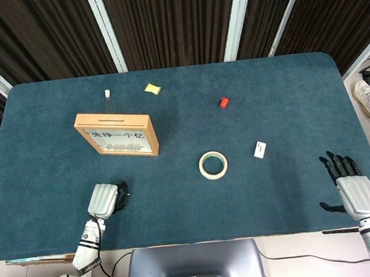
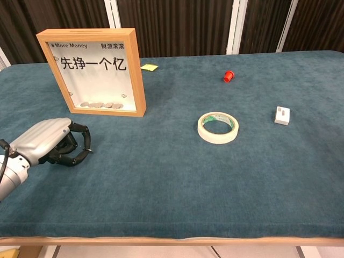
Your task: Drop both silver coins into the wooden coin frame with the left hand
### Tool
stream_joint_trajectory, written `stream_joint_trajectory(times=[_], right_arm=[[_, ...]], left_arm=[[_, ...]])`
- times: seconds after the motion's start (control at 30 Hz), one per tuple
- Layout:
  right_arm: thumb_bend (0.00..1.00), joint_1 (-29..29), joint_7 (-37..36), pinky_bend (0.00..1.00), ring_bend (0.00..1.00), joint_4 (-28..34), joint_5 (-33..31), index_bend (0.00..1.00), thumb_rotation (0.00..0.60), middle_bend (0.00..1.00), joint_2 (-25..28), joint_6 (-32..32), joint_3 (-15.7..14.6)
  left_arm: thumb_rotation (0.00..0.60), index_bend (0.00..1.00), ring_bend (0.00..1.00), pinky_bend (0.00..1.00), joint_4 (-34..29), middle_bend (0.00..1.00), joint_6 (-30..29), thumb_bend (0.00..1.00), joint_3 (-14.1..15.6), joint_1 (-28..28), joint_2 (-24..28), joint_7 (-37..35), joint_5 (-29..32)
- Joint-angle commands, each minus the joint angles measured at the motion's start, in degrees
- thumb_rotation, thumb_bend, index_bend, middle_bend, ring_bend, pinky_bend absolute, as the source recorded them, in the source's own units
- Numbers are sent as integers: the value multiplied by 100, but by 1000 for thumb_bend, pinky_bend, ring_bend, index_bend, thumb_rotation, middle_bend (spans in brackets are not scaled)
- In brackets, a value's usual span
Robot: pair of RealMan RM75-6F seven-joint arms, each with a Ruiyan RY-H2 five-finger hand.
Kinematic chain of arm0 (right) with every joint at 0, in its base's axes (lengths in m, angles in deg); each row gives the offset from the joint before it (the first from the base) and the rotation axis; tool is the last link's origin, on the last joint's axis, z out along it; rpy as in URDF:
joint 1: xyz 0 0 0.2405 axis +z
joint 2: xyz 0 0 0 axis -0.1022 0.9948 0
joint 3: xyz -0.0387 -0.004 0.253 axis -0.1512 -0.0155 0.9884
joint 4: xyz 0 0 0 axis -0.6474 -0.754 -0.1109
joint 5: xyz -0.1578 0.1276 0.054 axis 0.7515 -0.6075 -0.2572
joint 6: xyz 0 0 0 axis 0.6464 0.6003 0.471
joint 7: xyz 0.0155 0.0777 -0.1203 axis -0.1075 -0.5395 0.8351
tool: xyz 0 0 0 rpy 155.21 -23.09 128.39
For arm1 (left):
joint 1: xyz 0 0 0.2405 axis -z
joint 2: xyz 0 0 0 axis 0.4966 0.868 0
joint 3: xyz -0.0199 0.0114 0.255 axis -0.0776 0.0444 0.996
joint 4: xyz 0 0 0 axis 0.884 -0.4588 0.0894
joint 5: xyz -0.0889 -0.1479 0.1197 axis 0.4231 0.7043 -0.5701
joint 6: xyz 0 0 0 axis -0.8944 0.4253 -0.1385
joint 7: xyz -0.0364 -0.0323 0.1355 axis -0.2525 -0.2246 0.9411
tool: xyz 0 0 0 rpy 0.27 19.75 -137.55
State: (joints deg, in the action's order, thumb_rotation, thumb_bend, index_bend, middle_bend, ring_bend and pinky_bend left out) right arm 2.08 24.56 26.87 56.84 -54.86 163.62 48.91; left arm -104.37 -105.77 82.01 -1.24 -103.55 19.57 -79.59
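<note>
Evidently the left hand (image 2: 48, 142) sits low on the near left of the table (image 2: 172, 177), knuckles up, fingers curled in toward the thumb close over the cloth. That posture suits pinching something small and flat off the surface, and the thin edge of a silver coin shows between the fingertips, so the hand is grasping one. No loose coin shows anywhere on the bare cloth.

The wooden coin frame (image 2: 91, 70) stands upright at far left, glass front facing the robot, with a row of coins (image 2: 101, 105) lying along the bottom behind the glass. In the head view a dark slot runs along its top edge (image 1: 112, 121), which is presumably why it stands on edge: coins go in from above and fall where they can be seen. Whether the other task coin is among those inside cannot be judged.

The right hand (image 1: 351, 185) rests at the near right corner, released, fingers spread and pointing away, well apart from everything; the task gives it nothing to do.

A tape roll (image 2: 218, 127), a small white block (image 2: 281, 115), a red cap (image 2: 228, 76) and a yellow scrap (image 2: 149, 67) lie scattered to the right and far side, clear of the line from hand to frame
</note>
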Motion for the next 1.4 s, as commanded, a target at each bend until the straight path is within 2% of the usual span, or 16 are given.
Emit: stream_joint_trajectory(times=[0.03, 0.17, 0.27, 0.37, 0.53, 0.7, 0.8, 1.0, 1.2, 1.4], right_arm=[[177, 4, 7, 0, 0, -2, -4, 0, 600, 0, -4, -6, 1], [177, 6, 4, 0, 0, -4, -8, 0, 600, 0, -7, -6, 5], [177, 13, 0, 0, 0, -4, -20, 0, 600, 0, -8, -18, 12], [177, 22, 14, 0, 0, -5, -20, 0, 600, 0, -16, -35, 7], [177, 44, 63, 0, 0, 5, -11, 0, 600, 0, -33, -73, -7], [177, 61, 161, 0, 0, 15, -101, 0, 600, 0, -58, -128, -1], [178, 57, 183, 0, 0, 39, -116, 0, 600, 0, -66, -110, 7], [177, 76, 212, 0, 0, 9, -199, 0, 600, 0, -96, -128, 47], [177, 97, 134, 0, 0, -44, -238, 0, 600, 0, -126, -132, 93], [178, 74, 19, 0, 0, -61, -303, 0, 600, 0, -100, -95, 138]], left_arm=[[600, 613, 1000, 1000, 58, 1000, -28, 438, -4, -3, -20, -51, -9], [600, 618, 1000, 1000, 18, 1000, -108, 452, -28, -18, 25, -130, -20], [600, 617, 1000, 1000, -301, 1000, -297, 453, -27, -62, 253, -230, -108], [600, 617, 1000, 1000, -1036, 1000, -470, 451, -93, -89, 782, -274, -176], [600, 622, 1000, 1000, -2672, 1000, -426, 463, -474, 102, 2153, 121, -204], [600, 626, 1000, 1000, -3622, 1000, 201, 471, -988, 533, 3279, 617, 105], [600, 626, 1000, 1000, -3734, 1000, 560, 473, -1305, 805, 3660, 739, 404], [600, 625, 1000, 1000, -3573, 1000, 1397, 480, -1618, 1269, 4123, 627, 998], [600, 636, 1000, 1000, -2951, 1000, 2215, 525, -1698, 1814, 4075, 465, 1429], [600, 639, 1000, 1000, -2437, 1000, 2441, 562, -1622, 2159, 3856, 506, 1484]])
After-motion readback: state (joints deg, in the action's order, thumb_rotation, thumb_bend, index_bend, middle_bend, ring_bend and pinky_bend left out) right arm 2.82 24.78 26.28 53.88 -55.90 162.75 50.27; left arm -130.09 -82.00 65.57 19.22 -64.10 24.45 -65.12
